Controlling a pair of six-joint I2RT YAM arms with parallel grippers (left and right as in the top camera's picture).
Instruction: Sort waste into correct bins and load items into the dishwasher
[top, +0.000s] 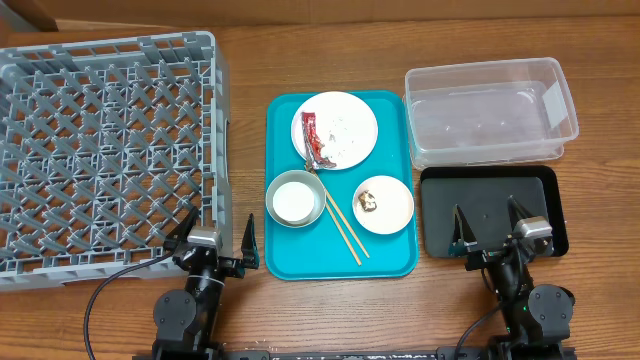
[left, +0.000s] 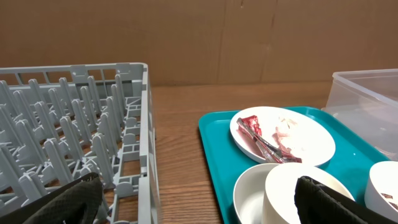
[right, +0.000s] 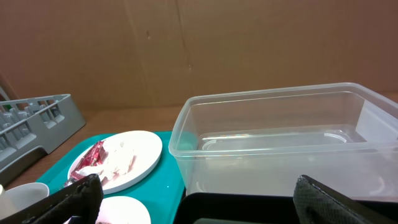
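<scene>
The left claw (top: 217, 238) and right claw (top: 490, 228) hang released, near. The wrapper (top: 316, 140) lies on the far plate's (top: 350, 120) left side; pinch its crumpled middle, lift straight, don't drag the plate.

This looks like a robot test bench in a lab, not a real kitchen: a bare wooden table (top: 330, 310) backed by plain brown cardboard (left: 249, 37). Two robot arms (top: 190, 305) stand at its 6 o'clock edge, with a grey dish rack (top: 100, 150) at 9 o'clock.
</scene>
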